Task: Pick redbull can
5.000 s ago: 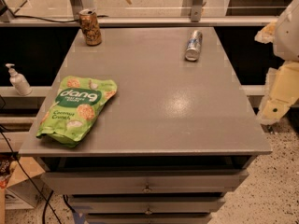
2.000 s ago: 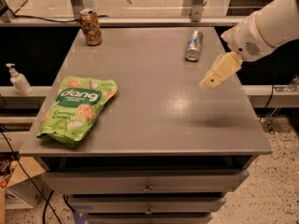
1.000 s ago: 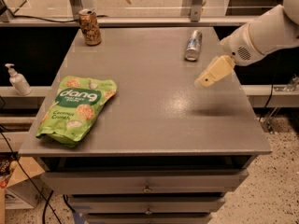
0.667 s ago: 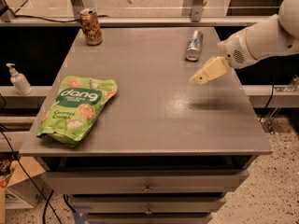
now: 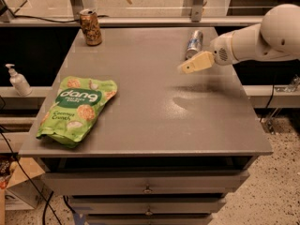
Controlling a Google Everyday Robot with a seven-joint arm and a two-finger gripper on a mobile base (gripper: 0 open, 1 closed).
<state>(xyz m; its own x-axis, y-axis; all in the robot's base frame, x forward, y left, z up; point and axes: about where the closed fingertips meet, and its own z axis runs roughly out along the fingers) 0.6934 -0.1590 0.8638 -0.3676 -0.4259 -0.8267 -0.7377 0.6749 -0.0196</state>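
Presently the gripper (image 5: pixel 188 66) is held near the lying redbull can (image 5: pixel 193 42) for approach; nothing is grasped, and its opening cannot be told.

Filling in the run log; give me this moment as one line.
phase: pre-grasp | end effector: over table, near side of redbull can, apart from it | redbull can: lying on table | held: nothing

A lab: pincer (image 5: pixel 188 68) hovers over drawered workbench (image 5: pixel 154 125).

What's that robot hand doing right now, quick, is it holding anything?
Gripper: holds nothing, poised over the table just short of the redbull can; open or shut cannot be told.
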